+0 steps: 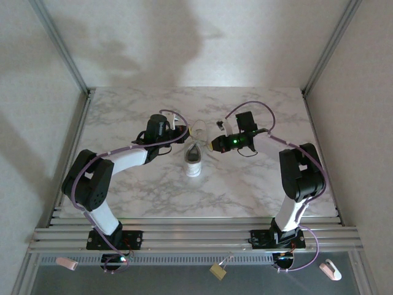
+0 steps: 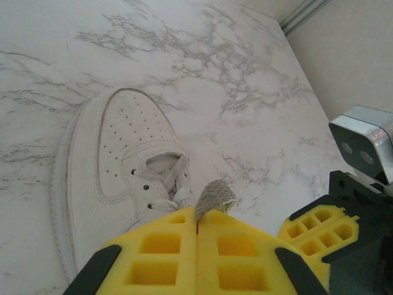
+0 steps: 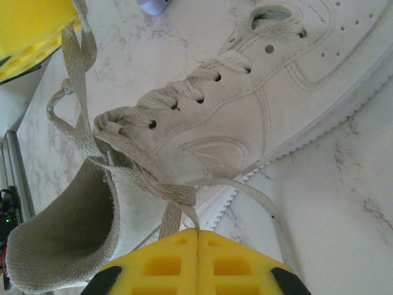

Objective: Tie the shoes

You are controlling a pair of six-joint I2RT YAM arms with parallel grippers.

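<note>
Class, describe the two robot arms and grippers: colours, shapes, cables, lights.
Left arm and right arm are built of black and white segments, with purple cables looped along them. A green light glows near the right wrist. The left gripper and right gripper have yellow block fingers with square recesses and black corners.

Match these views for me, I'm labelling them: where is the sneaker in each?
Top external: sneaker near the centre.
Left wrist: sneaker left of centre, toe up.
Right wrist: sneaker upper right, lying diagonally.
Shared landmark: its laces.
</note>
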